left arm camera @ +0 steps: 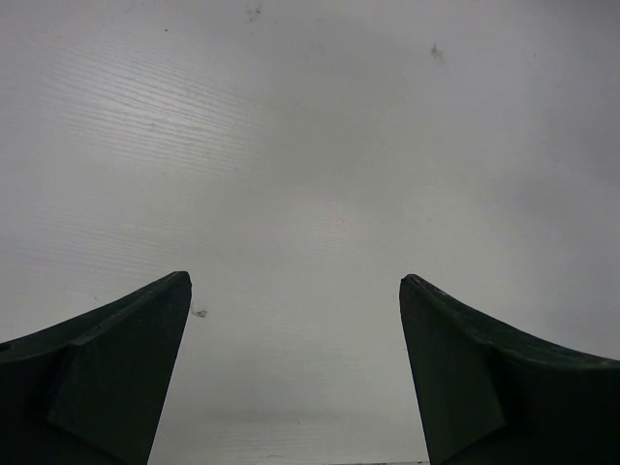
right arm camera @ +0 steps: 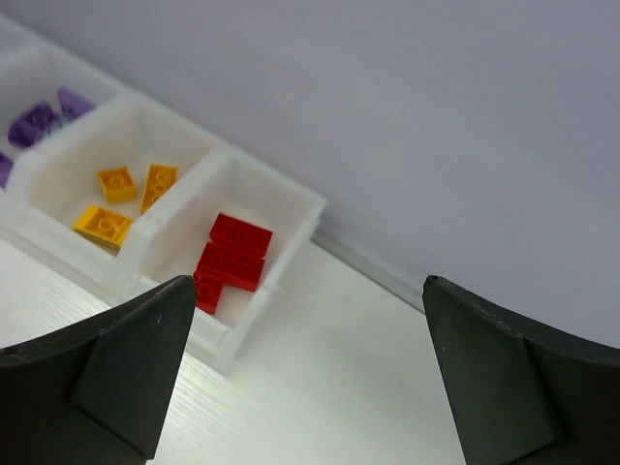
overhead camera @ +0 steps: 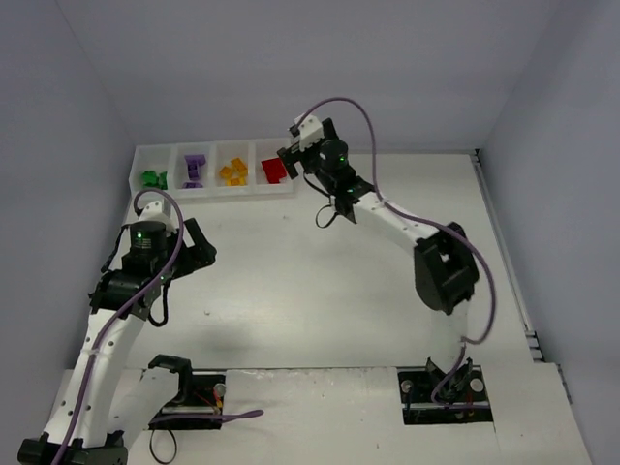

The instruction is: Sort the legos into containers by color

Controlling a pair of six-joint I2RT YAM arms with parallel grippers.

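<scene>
My right wrist view shows my right gripper (right arm camera: 308,291) spread wide, empty, near the small red studded plastic bricks (right arm camera: 231,257) in the end compartment of the long white translucent tray (right arm camera: 291,208). Only overhead do the green bricks (overhead camera: 153,178) show. My left gripper (left arm camera: 295,281) gapes empty over the bare white table (left arm camera: 310,145).

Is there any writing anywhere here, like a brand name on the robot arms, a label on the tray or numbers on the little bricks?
None can be read in any view.
The white tray carries no label.
The red bricks and orange-yellow bricks show only plain studs; any mark on them is too small to tell.
The left arm and right arm show no legible lettering.
The table has only small specks.
</scene>
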